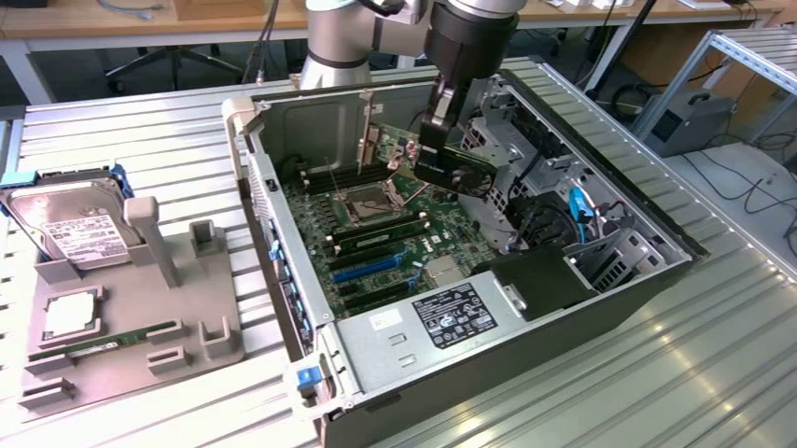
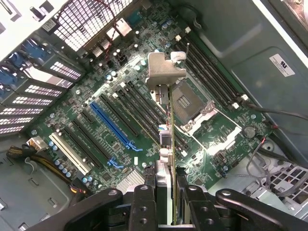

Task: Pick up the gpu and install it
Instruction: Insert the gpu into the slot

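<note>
The gpu [image 2: 171, 115] hangs edge-on over the open computer case [image 1: 598, 308], clamped between the two fingers [image 2: 144, 202] of the tool [image 2: 167, 185]. Its silver bracket [image 2: 166, 71] is the end farthest from the tool. In the exterior view, the gpu [image 1: 464, 173] shows as a dark card with a green edge just below the tool [image 1: 439, 140], up near the level of the case's upper rim and close to the metal drive cage [image 1: 510, 140]. The card is not seated in any slot.

Below it lies the green motherboard [image 2: 96, 120]. From the wrist camera the card lines up over the strip between the long black expansion slots and the CPU socket [image 2: 185, 101]. A blue slot [image 2: 113, 125] lies beside those black slots.

The case lies on its side on the ribbed metal surface [image 1: 125, 131], with a power supply [image 1: 424, 331] at its near end. Well apart from the case, toward the exterior view's left, a grey holder [image 1: 212, 327] carries a hard drive [image 1: 75, 229] and a narrow green memory stick [image 1: 106, 343].
</note>
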Controlling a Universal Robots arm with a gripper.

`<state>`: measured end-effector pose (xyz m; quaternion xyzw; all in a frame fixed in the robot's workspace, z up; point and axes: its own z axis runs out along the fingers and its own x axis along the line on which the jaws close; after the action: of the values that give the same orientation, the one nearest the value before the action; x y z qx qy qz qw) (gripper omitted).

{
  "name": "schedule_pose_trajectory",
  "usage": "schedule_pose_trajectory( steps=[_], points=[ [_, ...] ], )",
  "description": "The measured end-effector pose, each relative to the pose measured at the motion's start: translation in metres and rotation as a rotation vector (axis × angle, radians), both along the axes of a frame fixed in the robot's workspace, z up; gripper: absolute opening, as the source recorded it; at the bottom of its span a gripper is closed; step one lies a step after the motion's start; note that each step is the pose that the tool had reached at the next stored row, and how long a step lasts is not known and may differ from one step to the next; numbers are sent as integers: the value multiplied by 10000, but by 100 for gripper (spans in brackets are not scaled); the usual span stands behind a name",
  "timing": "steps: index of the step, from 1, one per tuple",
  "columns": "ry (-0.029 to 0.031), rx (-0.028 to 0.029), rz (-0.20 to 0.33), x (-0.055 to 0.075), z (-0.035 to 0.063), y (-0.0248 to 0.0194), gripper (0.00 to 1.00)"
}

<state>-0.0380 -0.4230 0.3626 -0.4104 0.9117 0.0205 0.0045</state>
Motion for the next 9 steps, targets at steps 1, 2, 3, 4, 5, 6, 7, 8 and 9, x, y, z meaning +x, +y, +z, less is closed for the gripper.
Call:
schedule_pose_trajectory(
  steps=[1, 2, 3, 4, 5, 6, 7, 8, 9],
  points=[
    [0, -1, 13, 0, 0, 0, 27],
    [0, -1, 25, 0, 0, 0, 27],
    [0, -1, 42, 0, 0, 0, 27],
    [0, -1, 50, 0, 0, 0, 27],
    [0, 0, 64, 0, -1, 0, 27],
    [0, 0, 74, 0, -1, 0, 27],
    [0, 0, 86, 0, -1, 0, 27],
    [0, 0, 98, 0, -1, 0, 27],
    [0, 0, 110, 0, -1, 0, 27]
  ],
)
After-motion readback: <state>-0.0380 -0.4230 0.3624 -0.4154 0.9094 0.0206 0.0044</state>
